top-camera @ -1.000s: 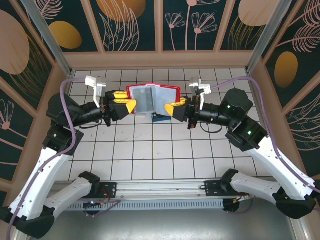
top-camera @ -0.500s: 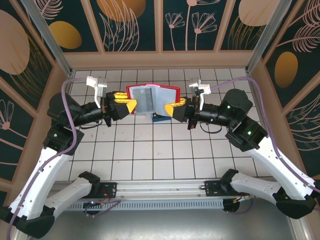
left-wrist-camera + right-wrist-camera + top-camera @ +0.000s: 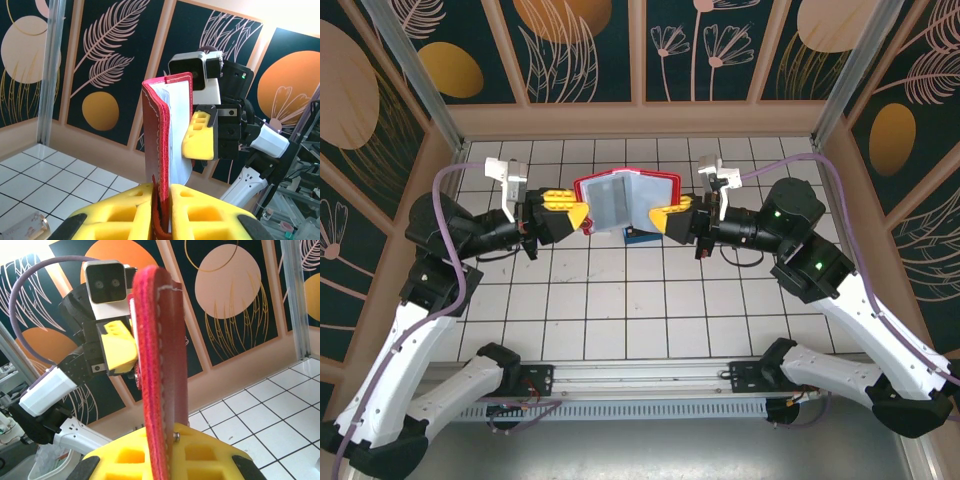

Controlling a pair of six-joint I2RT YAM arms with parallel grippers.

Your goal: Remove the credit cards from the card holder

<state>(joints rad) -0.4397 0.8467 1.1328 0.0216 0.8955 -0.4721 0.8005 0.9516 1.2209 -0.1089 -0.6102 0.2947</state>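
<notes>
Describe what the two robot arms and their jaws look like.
The left arm and right arm have white lower links and black upper joints, each trailed by a purple cable. The jaws are yellow blocks with cut-out pockets. A white camera sits on each wrist; small green lights glow on the right arm.

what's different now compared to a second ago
The left arm swung a little outward to its left, and the left fingers closed onto the left flap of the wallet. The right fingers stayed clamped on the right flap, and the wallet stayed open between them in the same spot.
</notes>
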